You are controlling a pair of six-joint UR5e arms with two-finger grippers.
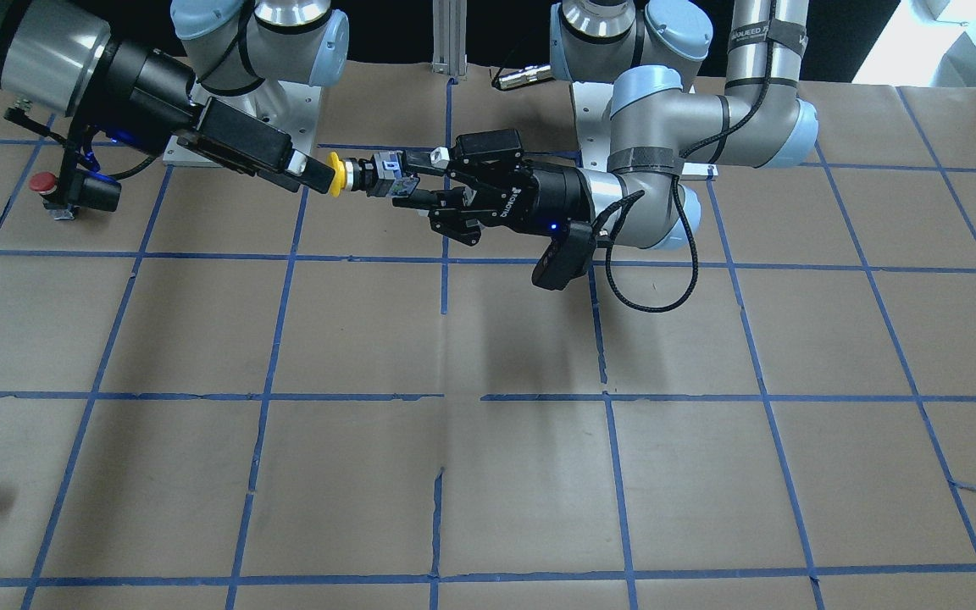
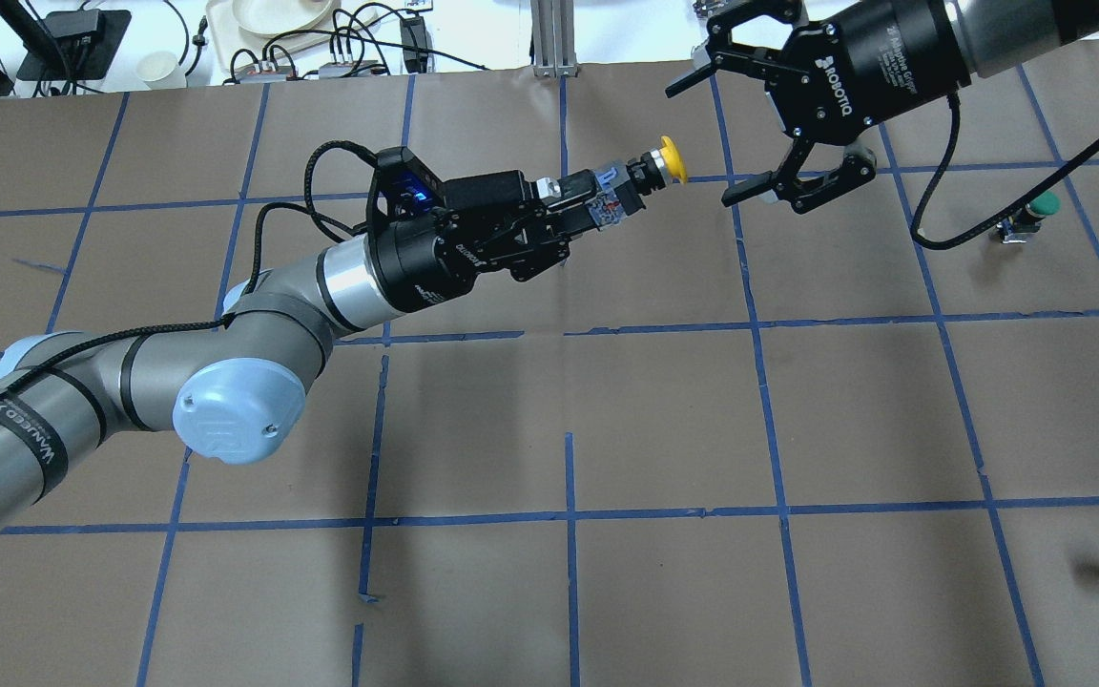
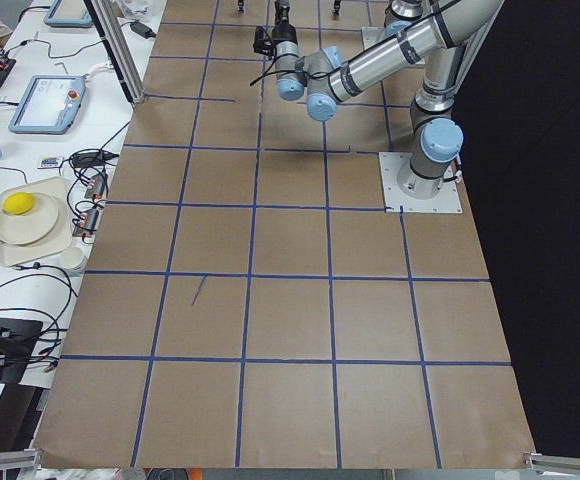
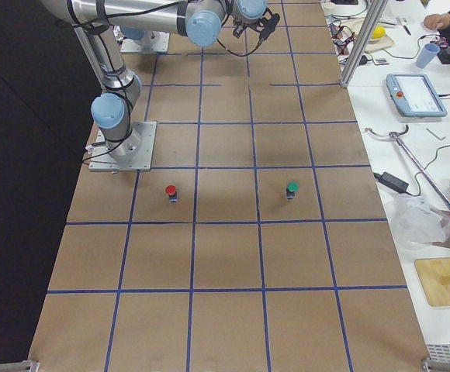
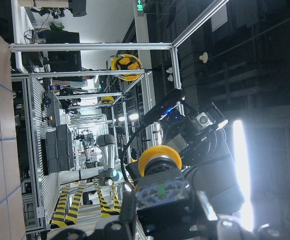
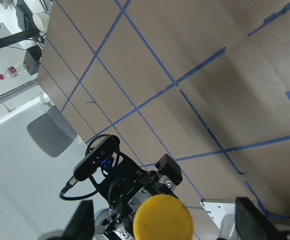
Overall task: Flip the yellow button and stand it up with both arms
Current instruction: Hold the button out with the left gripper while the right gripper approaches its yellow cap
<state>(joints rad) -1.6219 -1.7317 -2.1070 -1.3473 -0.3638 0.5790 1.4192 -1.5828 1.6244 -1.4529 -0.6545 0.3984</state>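
Holding the yellow button (image 2: 643, 175) clear of the surface (image 2: 664, 420), the left gripper (image 2: 597, 202) is clamped on the grey-and-black block body, so the button lies sideways in the air with its round cap sticking out beyond the fingertips. That grip keeps the cap end bare, probably because the other arm needs something free to take. The right gripper (image 2: 704, 145) faces it with its jaws spread wide, the cap just at the mouth of the gap and touching neither side (its wrist view shows the yellow disc centred between the two fingers (image 6: 83, 226)). I judge this to be the hand-over part of the flip: once the right gripper takes the cap end, the left can let go and the button can be stood the other way up. A red-capped button (image 1: 43, 181) and a green-capped one (image 2: 1043, 204) stand on the surface on the right arm's side, well apart from the hand-over.
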